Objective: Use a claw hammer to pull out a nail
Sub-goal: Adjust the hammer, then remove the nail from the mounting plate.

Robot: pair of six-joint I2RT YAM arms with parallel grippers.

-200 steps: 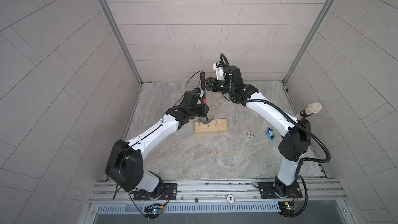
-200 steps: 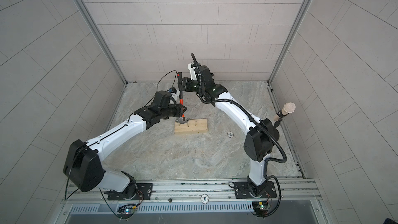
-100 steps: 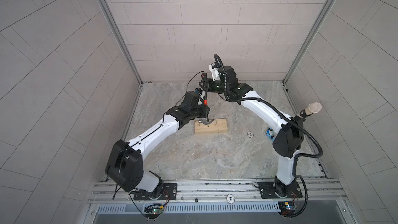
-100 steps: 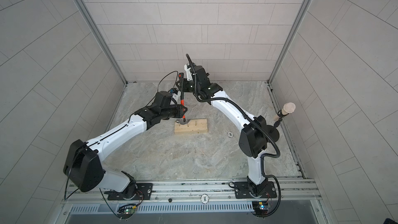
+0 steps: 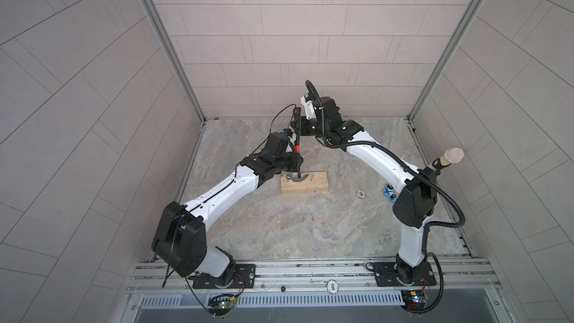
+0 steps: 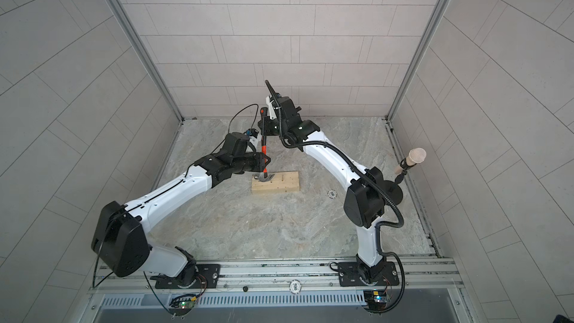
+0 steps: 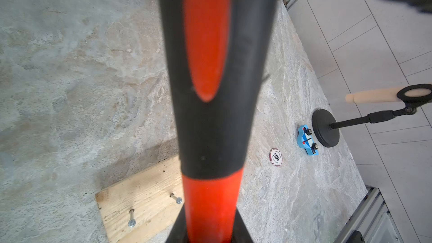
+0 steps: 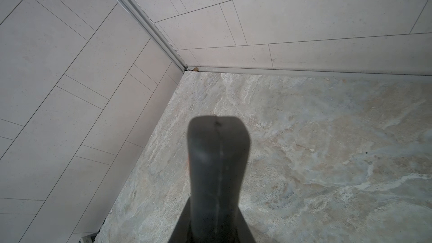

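Our left gripper (image 5: 298, 163), right gripper (image 5: 297, 125) both pinch upright hammer (image 5: 297, 150) | we should lever slowly, claw (image 5: 306, 177) kept on block (image 5: 313, 186).

The claw hammer (image 7: 210, 118) has an orange-red shaft, a black grip and a silver head, the wood block (image 7: 140, 197) is pale yellow and grained, the worktop (image 7: 70, 66) marbled grey-beige, the poker chip (image 7: 275, 157) white and maroon, the toy car (image 7: 306, 140) blue.

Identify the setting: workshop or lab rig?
Likely a lab robot cell, not a workshop: tiled panel walls, left arm and right arm bolted to an aluminium rail, stray poker chip and toy car.
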